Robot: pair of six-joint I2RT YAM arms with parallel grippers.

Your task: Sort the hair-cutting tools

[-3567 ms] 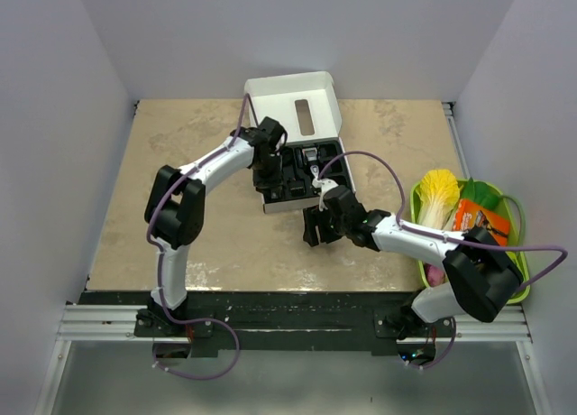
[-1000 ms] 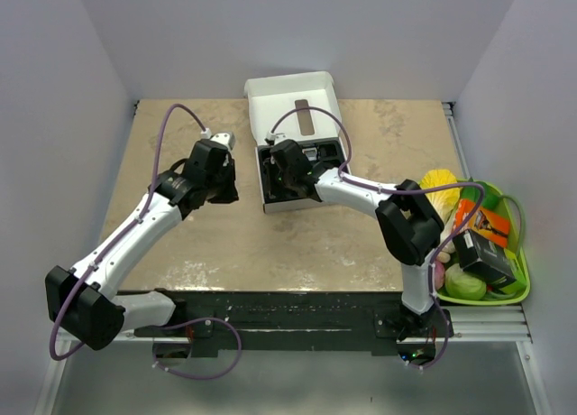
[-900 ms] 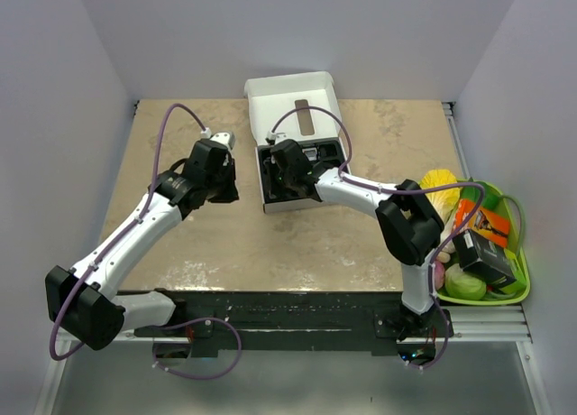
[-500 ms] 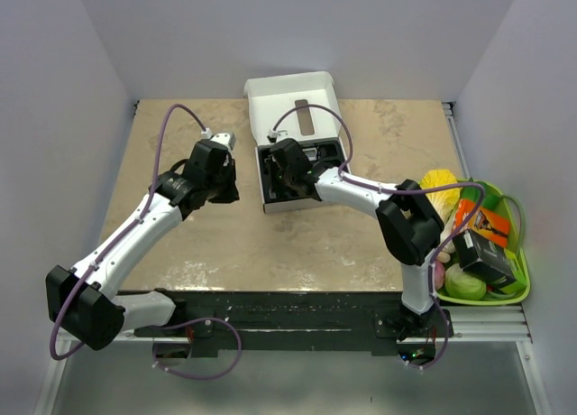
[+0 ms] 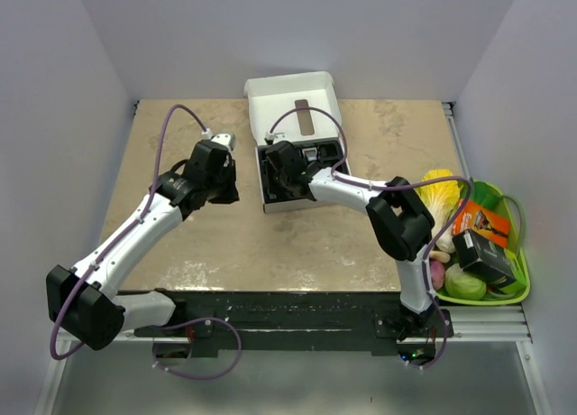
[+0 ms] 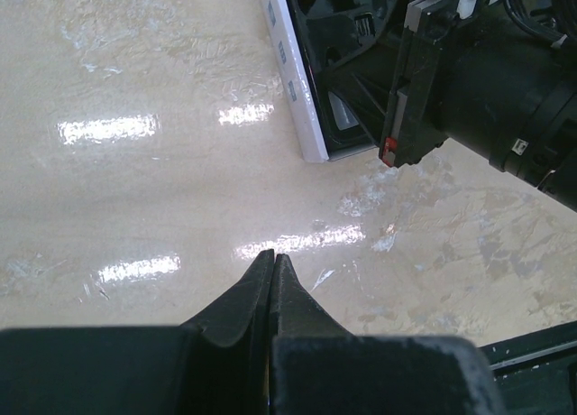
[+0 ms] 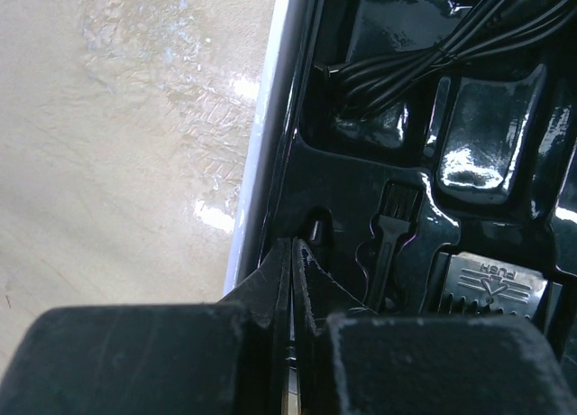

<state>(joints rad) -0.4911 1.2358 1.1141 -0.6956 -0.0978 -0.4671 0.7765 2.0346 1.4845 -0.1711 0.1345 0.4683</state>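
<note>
Top view: the black tools [image 5: 311, 153] lie in the tray [image 5: 329, 162] of the white box [image 5: 293, 104]. The right gripper [image 5: 281, 179] is down among them; the left gripper [image 5: 223, 188] is off to their left, over the counter [image 5: 270, 244].

Left wrist: the gripper [image 6: 272, 260] is pinched shut, empty — the box corner is ahead and to its right.

Right wrist: the gripper [image 7: 293, 253] is closed on nothing, tips at the tray's left edge — a glossy brush [image 7: 389, 239] is just right of them, the coiled cord [image 7: 424, 45] ahead, and a ribbed guard [image 7: 491, 275] farther right.
</note>
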